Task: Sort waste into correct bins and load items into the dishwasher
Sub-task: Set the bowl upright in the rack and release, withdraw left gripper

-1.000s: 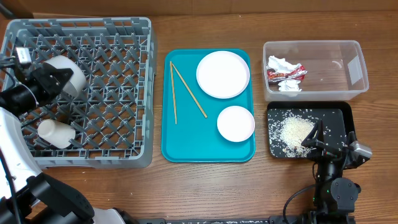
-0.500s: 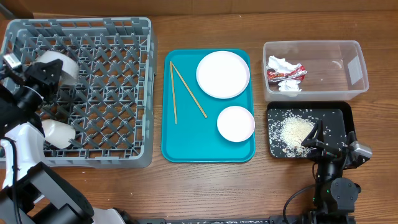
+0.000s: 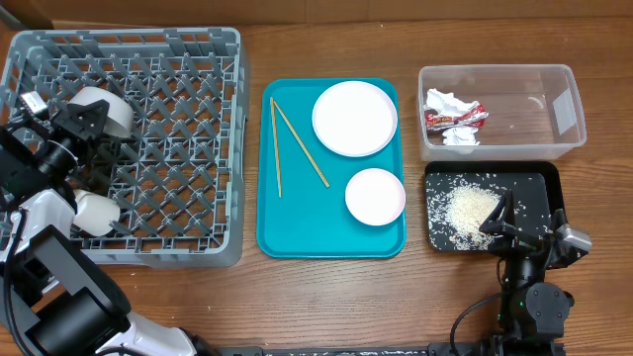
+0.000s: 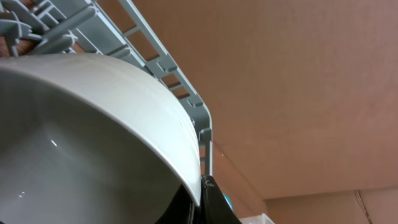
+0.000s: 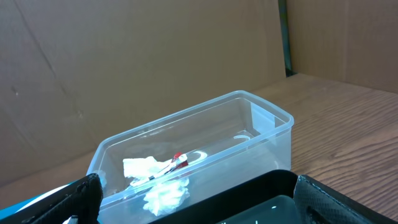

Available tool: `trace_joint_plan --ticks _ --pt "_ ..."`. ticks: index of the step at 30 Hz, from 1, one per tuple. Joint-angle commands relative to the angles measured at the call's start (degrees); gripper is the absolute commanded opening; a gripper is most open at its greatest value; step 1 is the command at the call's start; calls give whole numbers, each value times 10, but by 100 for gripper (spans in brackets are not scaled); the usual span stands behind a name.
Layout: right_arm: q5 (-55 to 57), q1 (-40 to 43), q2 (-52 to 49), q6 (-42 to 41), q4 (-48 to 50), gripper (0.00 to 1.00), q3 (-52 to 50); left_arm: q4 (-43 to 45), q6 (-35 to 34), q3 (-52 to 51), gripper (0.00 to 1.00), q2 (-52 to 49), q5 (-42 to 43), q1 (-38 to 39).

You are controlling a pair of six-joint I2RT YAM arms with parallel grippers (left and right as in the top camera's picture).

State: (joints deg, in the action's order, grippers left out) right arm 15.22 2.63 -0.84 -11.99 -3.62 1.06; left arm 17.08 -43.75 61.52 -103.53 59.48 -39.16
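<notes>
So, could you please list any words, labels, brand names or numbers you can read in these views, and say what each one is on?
No text can be read in any view.
Red-and-silver wrapper in the clear tub: any print on it is too small and crumpled to read.
</notes>
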Motion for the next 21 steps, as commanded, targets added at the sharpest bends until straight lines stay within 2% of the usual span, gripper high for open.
trace_joint_plan --ticks 1,5,7,10,11,12,15,21 --pt "1 4 7 0 4 100 -6 -10 11 -4 9 5 19 -10" --pt "1 4 7 0 4 100 -6 -23 21 -4 6 8 24 -19" --pt "1 4 7 0 4 100 -6 -59 56 -4 5 8 32 -28" --pt "1 4 7 0 4 100 -6 -94 65 -4 11 9 45 -44" --pt "1 4 7 0 4 100 -6 -95 65 -4 17 11 50 -48" --pt "1 4 7 0 4 100 -6 -99 65 -4 31 15 54 -51" --pt "1 4 7 0 4 100 -6 -102 64 -4 51 31 65 -57" --pt "1 4 7 0 4 100 -6 -166 61 -4 64 110 64 -73"
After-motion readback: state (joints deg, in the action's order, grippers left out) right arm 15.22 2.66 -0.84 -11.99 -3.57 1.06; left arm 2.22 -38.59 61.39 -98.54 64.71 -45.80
